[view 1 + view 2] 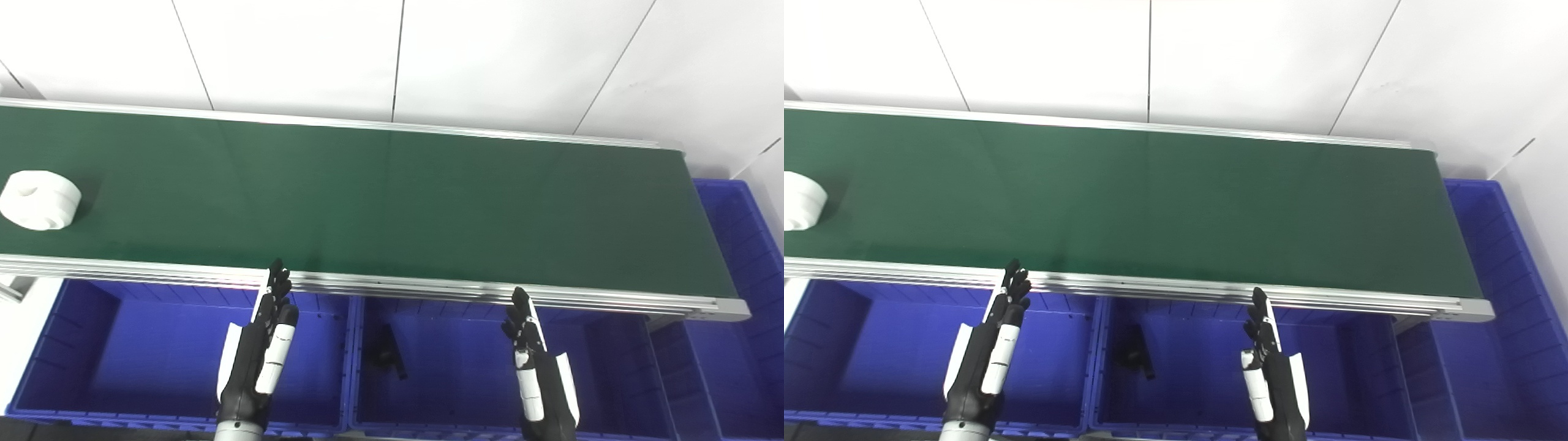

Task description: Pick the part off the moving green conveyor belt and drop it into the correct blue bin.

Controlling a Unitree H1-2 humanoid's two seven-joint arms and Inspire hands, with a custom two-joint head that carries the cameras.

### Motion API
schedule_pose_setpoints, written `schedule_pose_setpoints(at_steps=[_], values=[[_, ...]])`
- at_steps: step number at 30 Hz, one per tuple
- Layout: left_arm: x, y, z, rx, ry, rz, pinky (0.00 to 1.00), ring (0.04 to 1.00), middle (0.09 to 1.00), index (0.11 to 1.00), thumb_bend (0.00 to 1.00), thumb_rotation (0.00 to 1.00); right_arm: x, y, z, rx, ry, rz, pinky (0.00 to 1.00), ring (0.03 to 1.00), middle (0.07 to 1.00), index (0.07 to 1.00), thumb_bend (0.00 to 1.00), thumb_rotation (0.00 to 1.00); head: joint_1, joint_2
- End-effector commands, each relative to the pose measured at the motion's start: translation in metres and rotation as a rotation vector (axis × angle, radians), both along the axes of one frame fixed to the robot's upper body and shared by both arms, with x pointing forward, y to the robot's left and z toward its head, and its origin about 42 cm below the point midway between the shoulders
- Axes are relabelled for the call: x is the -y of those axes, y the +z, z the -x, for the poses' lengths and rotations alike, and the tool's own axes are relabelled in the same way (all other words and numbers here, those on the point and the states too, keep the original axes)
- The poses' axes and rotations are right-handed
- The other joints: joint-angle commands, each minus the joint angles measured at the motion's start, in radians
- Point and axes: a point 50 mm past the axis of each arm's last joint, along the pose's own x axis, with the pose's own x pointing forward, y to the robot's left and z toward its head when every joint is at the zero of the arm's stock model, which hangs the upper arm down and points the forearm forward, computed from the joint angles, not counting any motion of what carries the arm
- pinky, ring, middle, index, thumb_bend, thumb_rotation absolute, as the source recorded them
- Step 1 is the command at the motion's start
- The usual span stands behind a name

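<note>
A white round ring-shaped part (40, 199) lies on the green conveyor belt (392, 202) at its far left. My left hand (260, 355) hovers over the left blue bin (153, 361), fingers stretched toward the belt's near rail, open and holding nothing. My right hand (539, 373) hangs above the middle blue bin (465, 373), also open with straight fingers. Both hands stay well to the right of the white part.
A small black part (389, 354) lies in the middle bin. A third blue bin (735, 245) stands at the belt's right end. The belt's aluminium rail (429, 288) runs just ahead of both hands. A white wall rises behind.
</note>
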Motion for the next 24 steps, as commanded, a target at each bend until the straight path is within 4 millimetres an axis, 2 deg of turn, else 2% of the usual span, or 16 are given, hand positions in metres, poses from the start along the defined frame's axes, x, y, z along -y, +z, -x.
schedule_pose_setpoints(at_steps=[1, 4, 16, 24], values=[[0.0009, 0.0092, -0.0017, 0.053, 0.007, 0.01, 0.95, 0.967, 0.981, 0.994, 0.56, 1.0, 0.0001, 0.0078, -0.0018, 0.073, 0.002, 0.001, 0.95, 0.99, 1.0, 1.0, 0.8, 1.0, 0.0, -0.001], [0.0009, 0.0091, -0.0013, 0.049, 0.006, 0.014, 0.95, 0.971, 0.983, 0.994, 0.57, 1.0, 0.0001, 0.0073, -0.0021, 0.072, 0.003, 0.002, 0.95, 0.993, 1.0, 1.0, 0.81, 1.0, 0.0, -0.002], [0.0005, 0.0084, -0.0015, 0.053, 0.002, 0.012, 0.95, 0.965, 0.978, 0.997, 0.52, 1.0, -0.0008, 0.0078, -0.0039, 0.076, -0.006, 0.002, 0.94, 0.982, 1.0, 1.0, 0.82, 1.0, -0.001, -0.004], [0.001, 0.0081, -0.0014, 0.055, 0.0, 0.013, 0.96, 0.967, 0.978, 0.993, 0.53, 1.0, -0.0002, 0.0076, -0.0034, 0.076, -0.007, -0.003, 0.94, 0.984, 1.0, 1.0, 0.8, 1.0, 0.001, -0.005]])
